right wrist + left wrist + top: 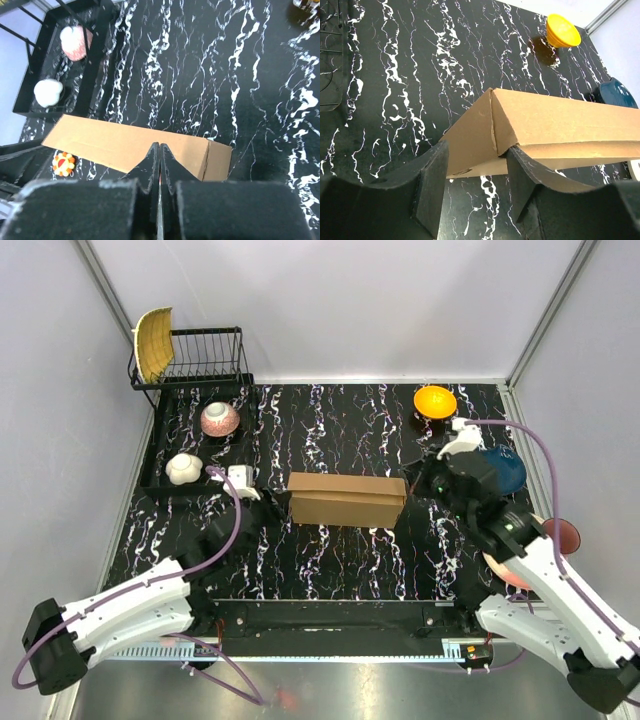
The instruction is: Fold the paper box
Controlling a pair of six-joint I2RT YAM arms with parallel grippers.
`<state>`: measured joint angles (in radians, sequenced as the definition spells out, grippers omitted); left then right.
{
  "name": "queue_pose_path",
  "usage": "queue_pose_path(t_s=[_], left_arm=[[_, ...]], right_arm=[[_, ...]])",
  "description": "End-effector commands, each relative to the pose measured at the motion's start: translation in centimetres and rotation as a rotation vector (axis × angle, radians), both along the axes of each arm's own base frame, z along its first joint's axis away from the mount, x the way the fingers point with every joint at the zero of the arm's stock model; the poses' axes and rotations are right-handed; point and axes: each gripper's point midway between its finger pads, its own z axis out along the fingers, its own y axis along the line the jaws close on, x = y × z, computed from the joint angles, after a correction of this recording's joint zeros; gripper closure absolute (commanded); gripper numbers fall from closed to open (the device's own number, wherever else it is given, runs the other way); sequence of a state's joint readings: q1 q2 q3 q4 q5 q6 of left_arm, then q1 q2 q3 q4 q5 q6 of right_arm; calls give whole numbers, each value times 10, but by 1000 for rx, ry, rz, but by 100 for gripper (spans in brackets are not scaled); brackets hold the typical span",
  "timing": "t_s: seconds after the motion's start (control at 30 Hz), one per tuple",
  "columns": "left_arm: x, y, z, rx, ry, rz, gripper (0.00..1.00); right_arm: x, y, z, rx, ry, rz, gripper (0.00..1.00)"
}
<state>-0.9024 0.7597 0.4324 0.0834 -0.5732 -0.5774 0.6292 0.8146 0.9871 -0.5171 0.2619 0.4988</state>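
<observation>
The paper box (pixel 345 498) is a brown cardboard box with its lid not fully shut, lying in the middle of the black marbled table. My left gripper (pixel 272 508) is at its left end. In the left wrist view that gripper (pixel 476 172) is open, with the box's (pixel 545 120) left end just ahead of the gap and the right finger (pixel 522 175) touching its lower front corner. My right gripper (pixel 418 483) hovers at the box's right end. In the right wrist view the right gripper (pixel 159 146) is shut, empty, with its tips over the box's (pixel 115 142) top face.
A black tray (pixel 160 455) at the left holds a pink bowl (pixel 220 419) and a white item (pixel 184 468), with a wire rack (pixel 205 355) behind it. An orange bowl (pixel 435 401) sits at the back right. A blue bowl (pixel 505 470) lies under the right arm.
</observation>
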Motion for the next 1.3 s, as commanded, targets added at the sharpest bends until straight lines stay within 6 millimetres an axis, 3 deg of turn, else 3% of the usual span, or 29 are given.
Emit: queue_pose_path(t_s=[0.0, 0.27, 0.33, 0.4, 0.5, 0.63, 0.73, 0.8, 0.9, 1.0, 1.1, 1.13, 1.27], left_arm=[[-9, 19, -28, 132, 82, 24, 47], [-6, 20, -20, 132, 61, 39, 43], [-3, 16, -22, 146, 71, 37, 43], [-1, 12, -19, 151, 74, 28, 43], [2, 9, -20, 171, 87, 31, 43], [3, 10, -23, 177, 95, 41, 43], [4, 9, -26, 183, 103, 45, 43], [4, 9, -27, 182, 105, 46, 43], [4, 8, -29, 186, 111, 45, 43], [4, 9, -30, 193, 117, 47, 43], [3, 12, -31, 202, 121, 54, 41], [2, 13, -30, 204, 121, 55, 39], [0, 20, -26, 205, 117, 67, 29]], right_arm=[[12, 34, -30, 65, 51, 78, 100], [8, 40, -129, 4, 229, 82, 100], [7, 38, -143, -6, 257, 70, 100], [8, 37, -141, 3, 251, 54, 100], [11, 31, -117, 37, 181, 25, 100], [11, 24, -57, 113, 39, 14, 100], [4, 31, -30, 170, -19, 73, 100], [-2, 41, -27, 203, -16, 129, 100], [-7, 52, -32, 243, -4, 182, 100], [-15, 68, -53, 254, 53, 272, 100], [-24, 82, -87, 229, 155, 352, 100], [-25, 83, -104, 206, 198, 354, 100], [-26, 79, -142, 167, 256, 338, 100]])
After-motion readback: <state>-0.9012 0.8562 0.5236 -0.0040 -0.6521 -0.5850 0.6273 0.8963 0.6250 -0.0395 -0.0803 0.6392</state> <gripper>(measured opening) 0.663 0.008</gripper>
